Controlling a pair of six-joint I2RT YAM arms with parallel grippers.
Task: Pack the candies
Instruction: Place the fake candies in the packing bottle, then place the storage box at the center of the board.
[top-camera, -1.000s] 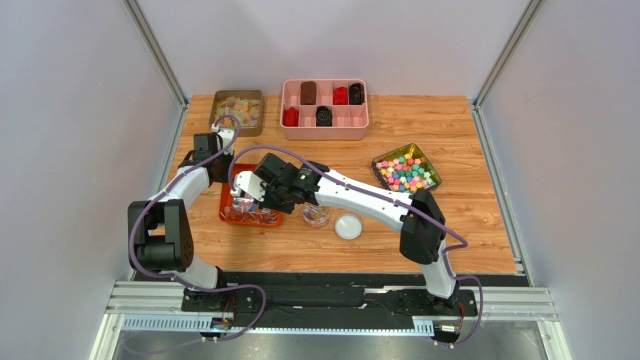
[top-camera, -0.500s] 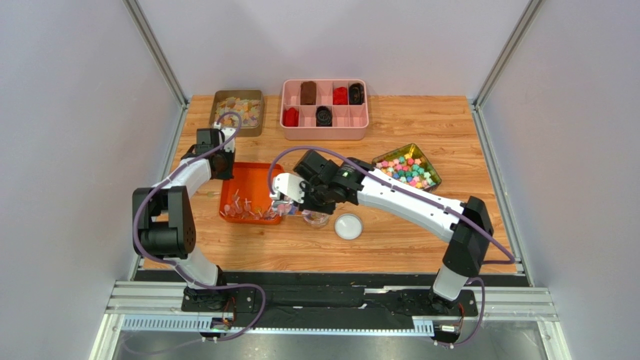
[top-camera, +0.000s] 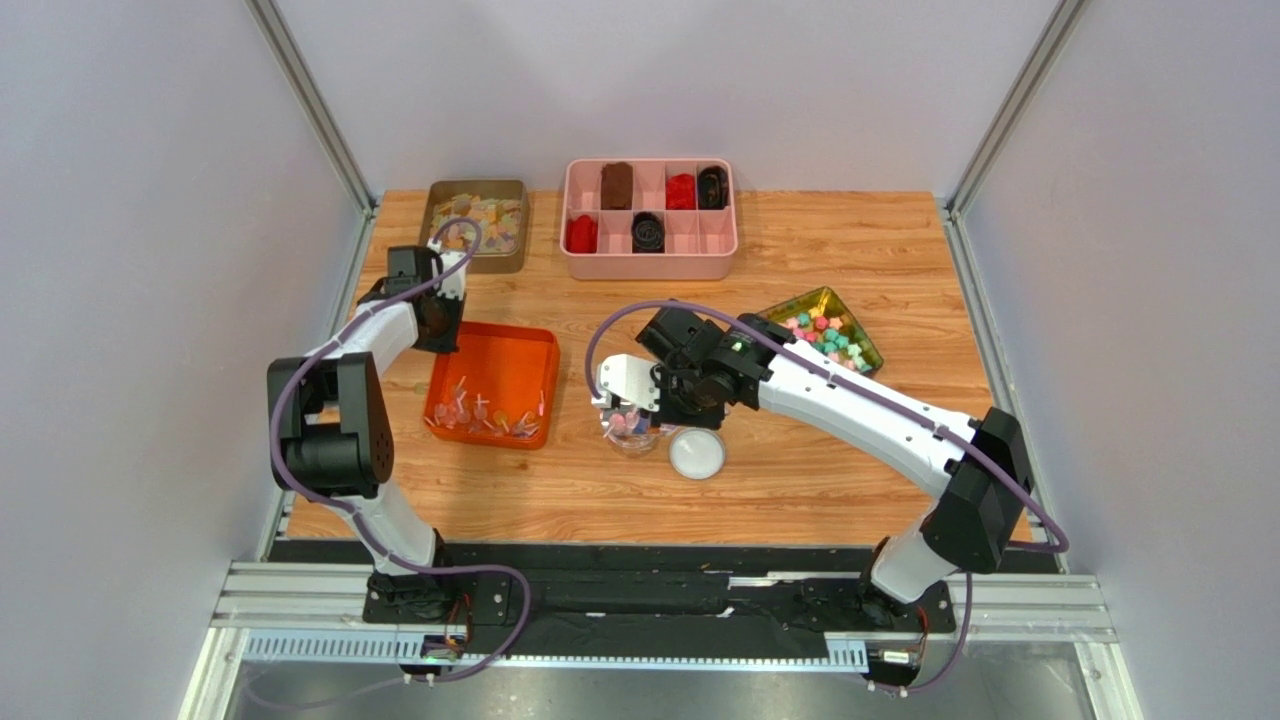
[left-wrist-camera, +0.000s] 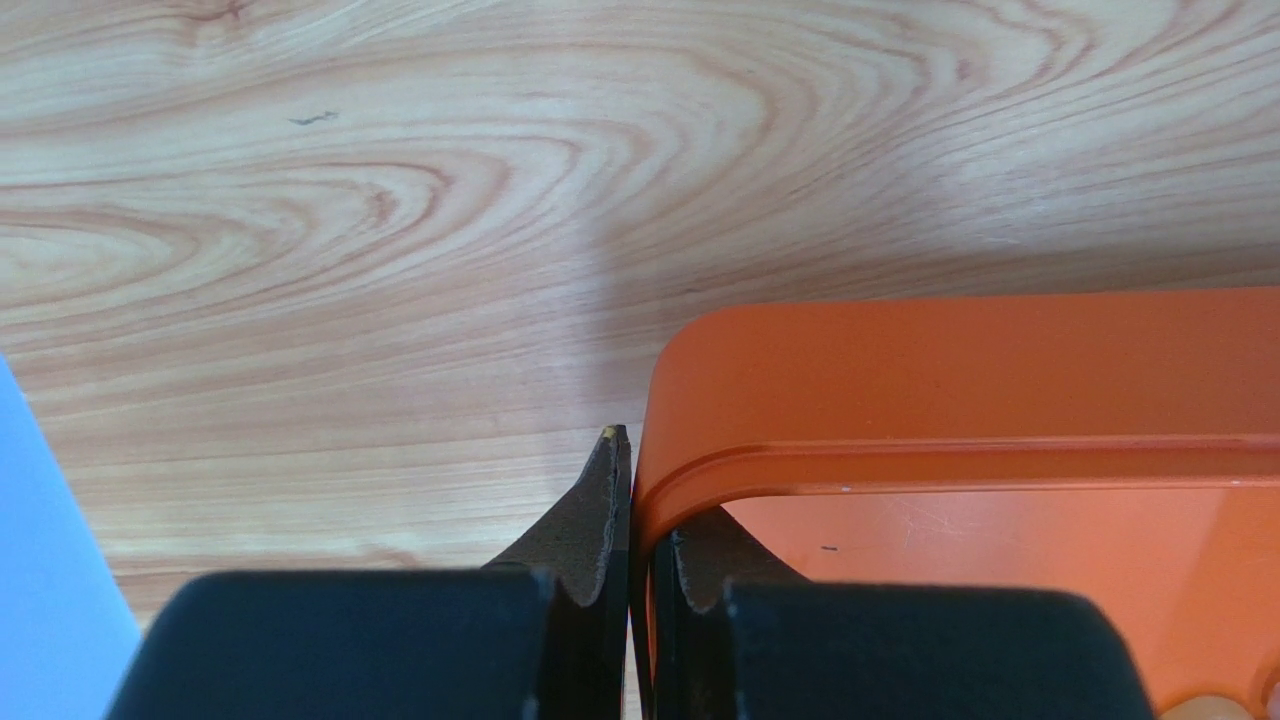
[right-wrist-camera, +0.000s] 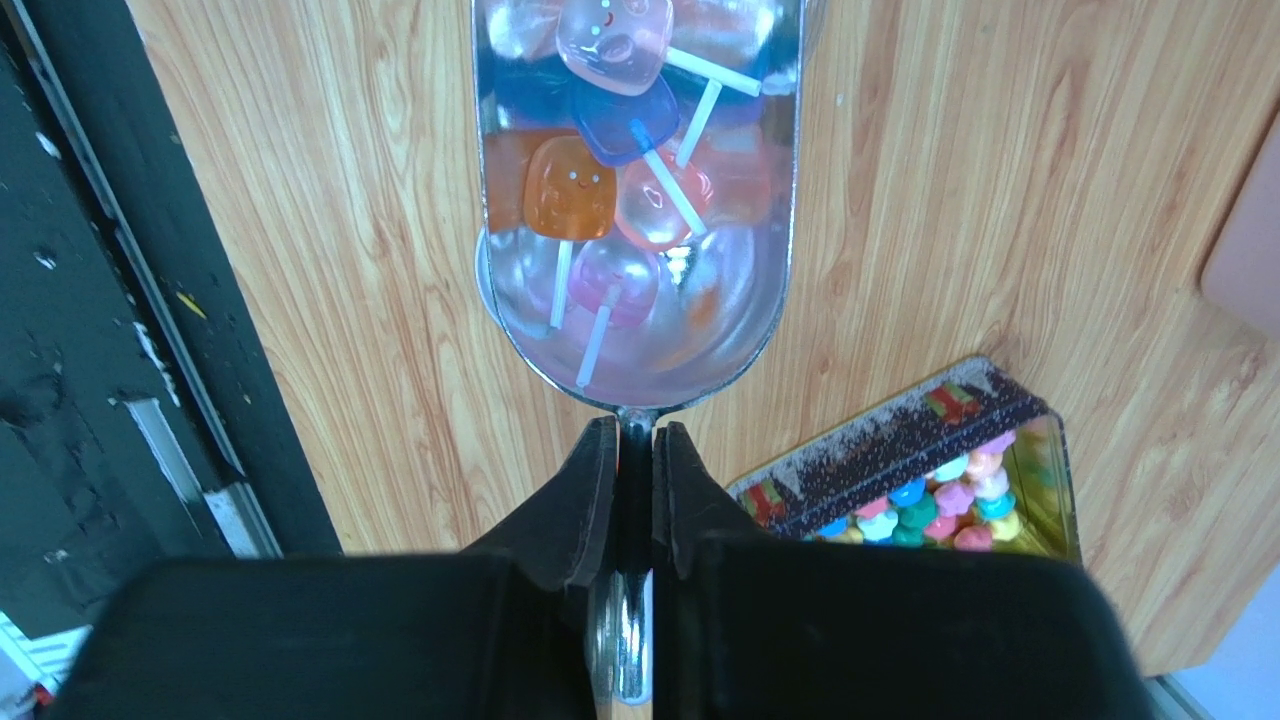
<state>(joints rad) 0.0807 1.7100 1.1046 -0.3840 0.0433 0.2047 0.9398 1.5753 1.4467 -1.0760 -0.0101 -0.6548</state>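
The candies are small translucent pink, blue and orange sweets on thin white sticks. Several lie at the near end of the orange tray, as a loose heap of candies. My left gripper is shut on the tray's far-left rim, one finger outside and one inside. My right gripper is shut on the handle of a metal scoop that holds several candies. The scoop is over a small clear jar.
A white lid lies right of the jar. A green tin of chunky bright candies is at the right, also in the right wrist view. A pink divided box and a tin of pale candies stand at the back.
My right arm has carried the loaded scoop rightward from the orange tray to above the jar. The left gripper has kept its hold on the tray rim, and the tray shifted slightly left.
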